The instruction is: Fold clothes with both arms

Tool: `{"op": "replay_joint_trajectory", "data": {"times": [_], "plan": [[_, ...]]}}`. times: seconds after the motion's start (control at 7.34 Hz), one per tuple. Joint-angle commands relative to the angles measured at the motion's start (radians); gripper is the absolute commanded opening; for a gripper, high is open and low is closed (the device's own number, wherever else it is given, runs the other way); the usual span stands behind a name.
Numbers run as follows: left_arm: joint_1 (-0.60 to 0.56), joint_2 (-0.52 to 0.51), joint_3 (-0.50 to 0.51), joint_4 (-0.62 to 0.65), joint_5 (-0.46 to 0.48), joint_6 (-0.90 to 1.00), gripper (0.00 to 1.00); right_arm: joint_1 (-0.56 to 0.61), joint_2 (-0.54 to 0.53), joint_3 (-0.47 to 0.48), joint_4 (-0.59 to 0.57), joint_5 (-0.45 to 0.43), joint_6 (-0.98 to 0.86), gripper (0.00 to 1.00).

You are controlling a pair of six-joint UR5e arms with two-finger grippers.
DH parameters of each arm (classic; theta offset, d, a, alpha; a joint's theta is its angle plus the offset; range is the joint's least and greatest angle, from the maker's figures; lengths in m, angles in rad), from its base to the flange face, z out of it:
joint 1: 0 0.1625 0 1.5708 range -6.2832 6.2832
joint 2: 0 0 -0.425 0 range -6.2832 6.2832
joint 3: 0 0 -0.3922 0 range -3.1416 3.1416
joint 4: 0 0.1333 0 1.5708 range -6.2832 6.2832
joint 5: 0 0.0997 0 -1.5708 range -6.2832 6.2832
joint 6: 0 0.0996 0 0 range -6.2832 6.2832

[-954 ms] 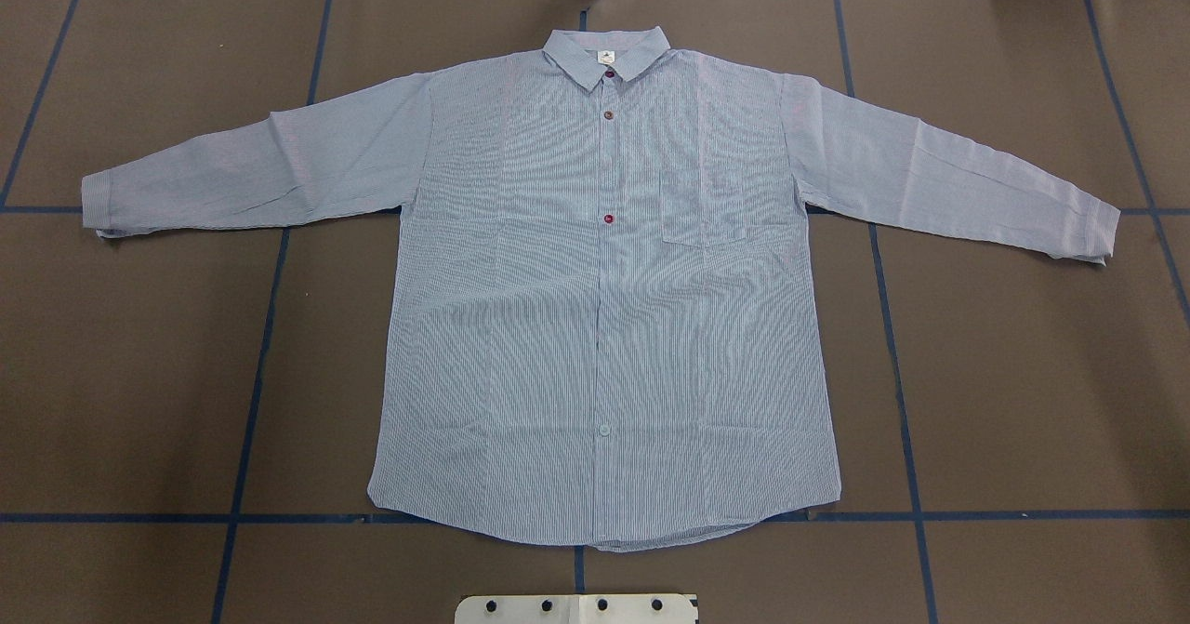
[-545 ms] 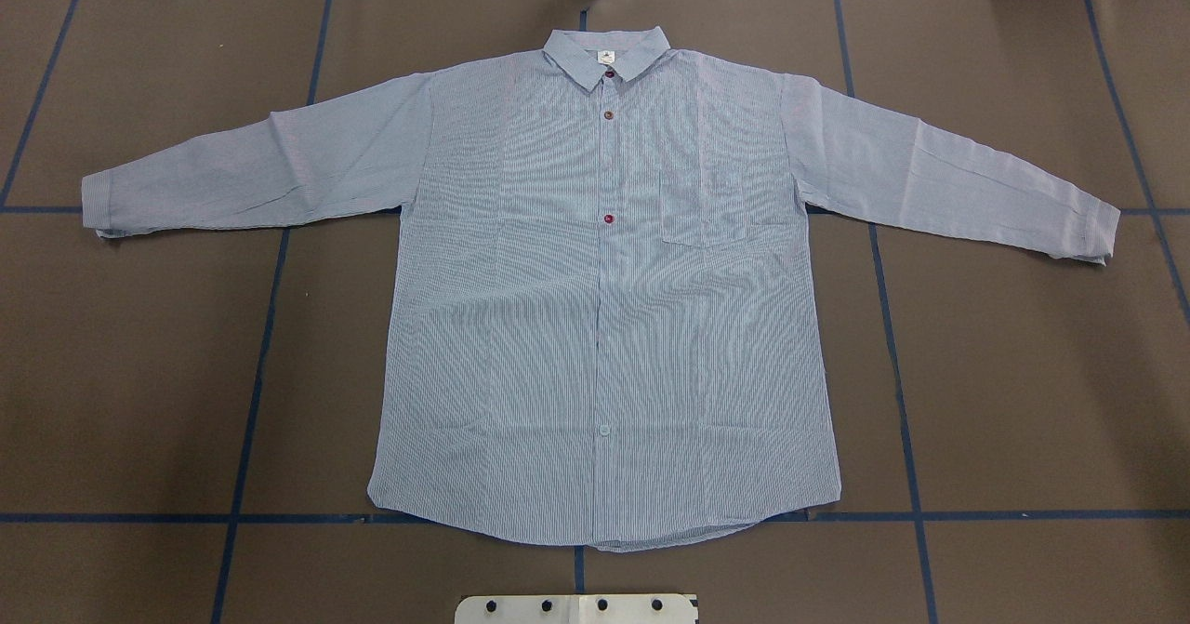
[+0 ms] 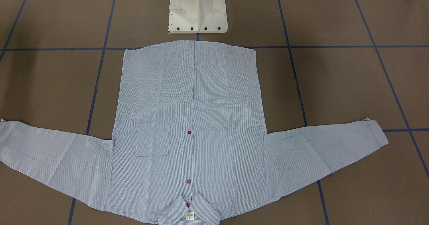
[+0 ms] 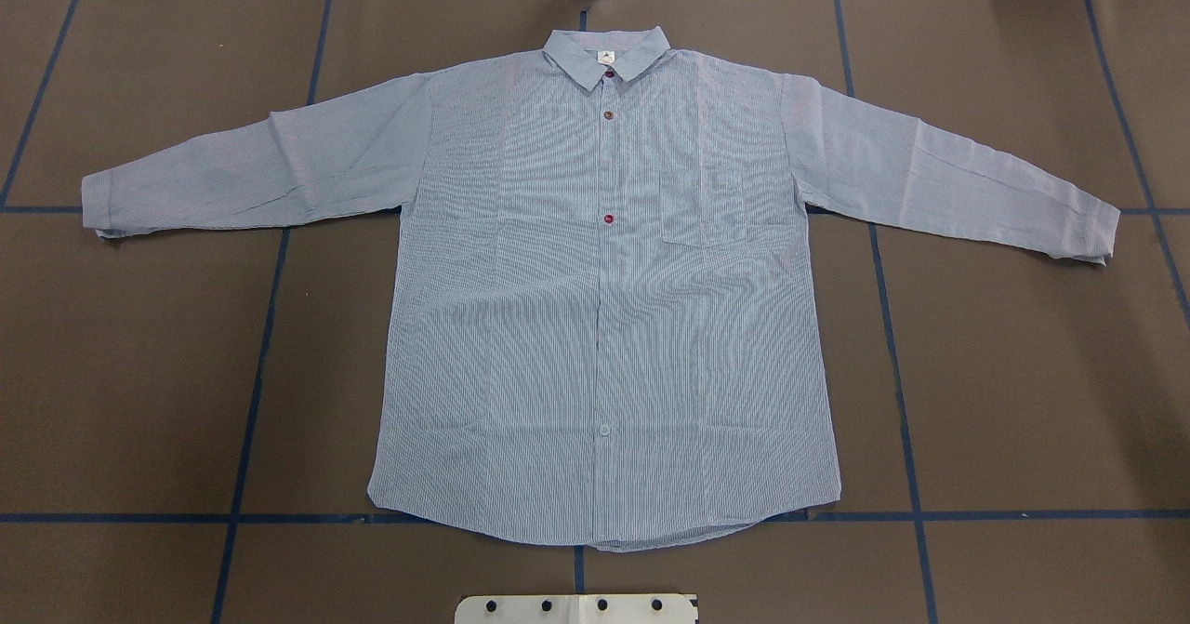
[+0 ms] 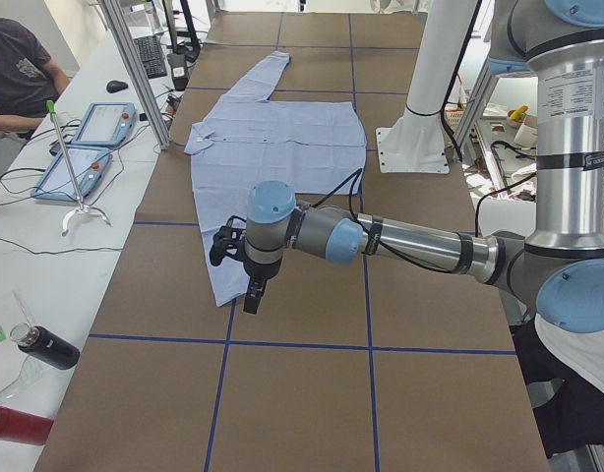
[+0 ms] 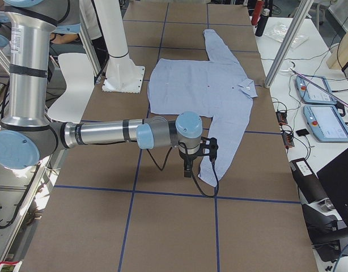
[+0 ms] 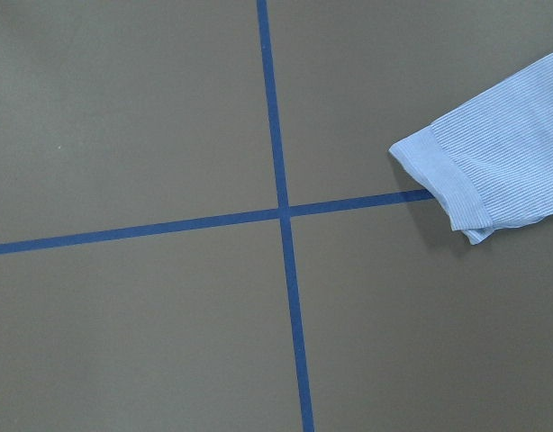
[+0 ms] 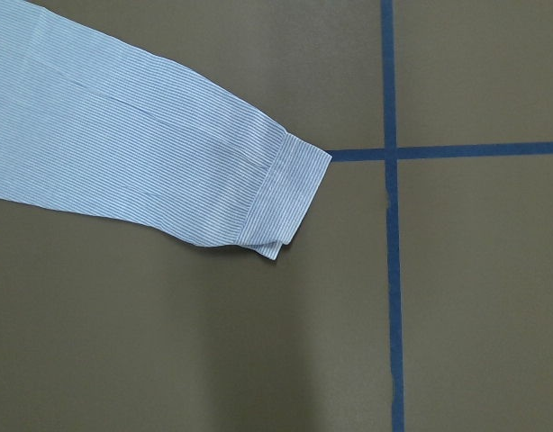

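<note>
The clothes are one light blue-and-white striped shirt [image 4: 604, 308] lying flat and buttoned, front up, collar [image 4: 606, 52] towards the far edge and both sleeves spread out sideways. Neither arm shows in the overhead or front views. In the exterior left view my left gripper [image 5: 245, 285] hovers over the near sleeve's cuff end [image 5: 223, 290]. The exterior right view has my right gripper [image 6: 192, 164] beside the other cuff [image 6: 211, 170]. I cannot tell if either is open or shut. Each wrist view shows one cuff [image 7: 488, 171] [image 8: 276, 198] on the brown mat.
The white pedestal base [image 3: 197, 13] stands just behind the shirt's hem. Blue tape lines [image 4: 251, 391] grid the brown mat. Beyond the far edge are metal posts [image 5: 135, 69], control tablets [image 5: 100, 123], bottles [image 5: 41, 349] and a seated person [image 5: 17, 69].
</note>
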Motion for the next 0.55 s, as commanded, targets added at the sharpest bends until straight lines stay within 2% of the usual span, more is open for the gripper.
{"op": "replay_joint_trajectory", "data": {"times": [0.0,0.27,0.41], "plan": [[0.003,-0.033,0.016,-0.063,-0.006,-0.005,0.99,-0.053,0.02,-0.169,0.216,0.016,0.017,1.0],[0.003,-0.044,0.026,-0.083,-0.02,-0.01,0.99,-0.111,0.048,-0.323,0.439,-0.014,0.145,1.0],[0.003,-0.045,0.024,-0.083,-0.02,-0.007,0.99,-0.14,0.068,-0.366,0.499,-0.045,0.223,1.0]]}}
